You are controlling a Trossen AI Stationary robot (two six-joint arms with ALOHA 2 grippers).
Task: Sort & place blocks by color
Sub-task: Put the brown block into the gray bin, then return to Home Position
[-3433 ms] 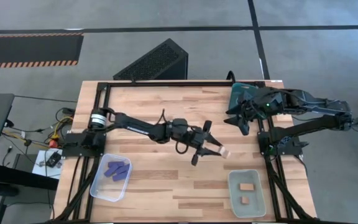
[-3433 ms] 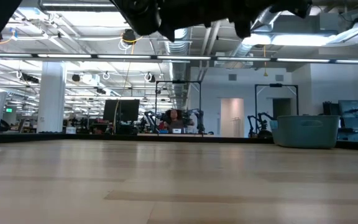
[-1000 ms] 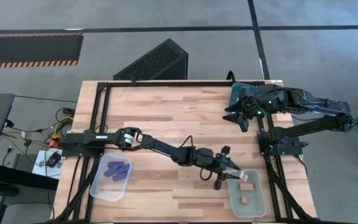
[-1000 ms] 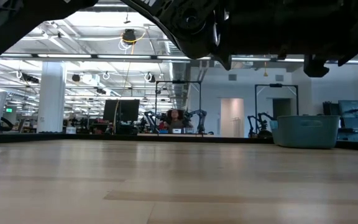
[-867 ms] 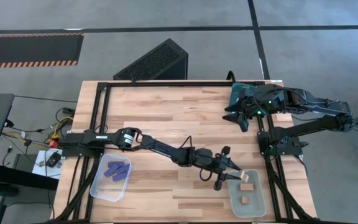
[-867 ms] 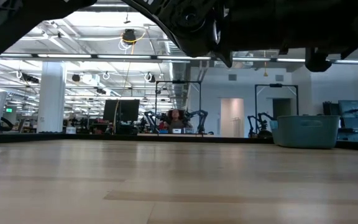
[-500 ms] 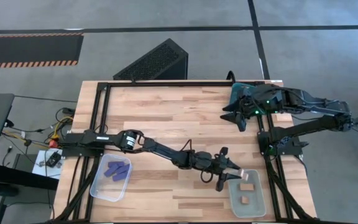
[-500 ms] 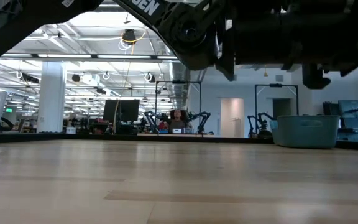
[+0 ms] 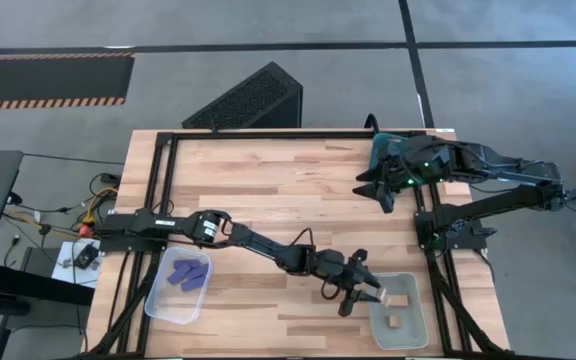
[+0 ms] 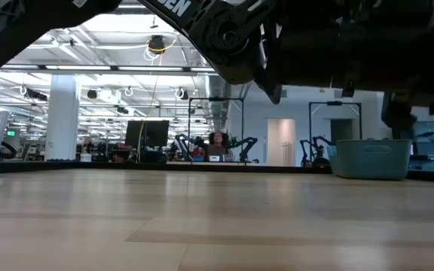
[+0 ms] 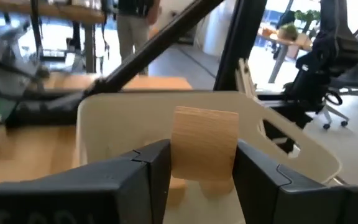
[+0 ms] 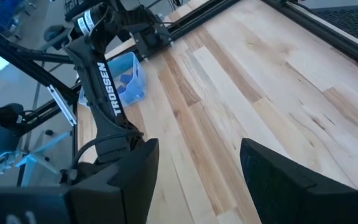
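Your left gripper (image 9: 364, 296) reaches low over the near edge of the grey-green bin (image 9: 414, 326), clenched on a tan block (image 11: 204, 143) to drop it beside two matching tan blocks (image 9: 396, 311), while your right gripper (image 9: 380, 189) waits, spread open, far back.
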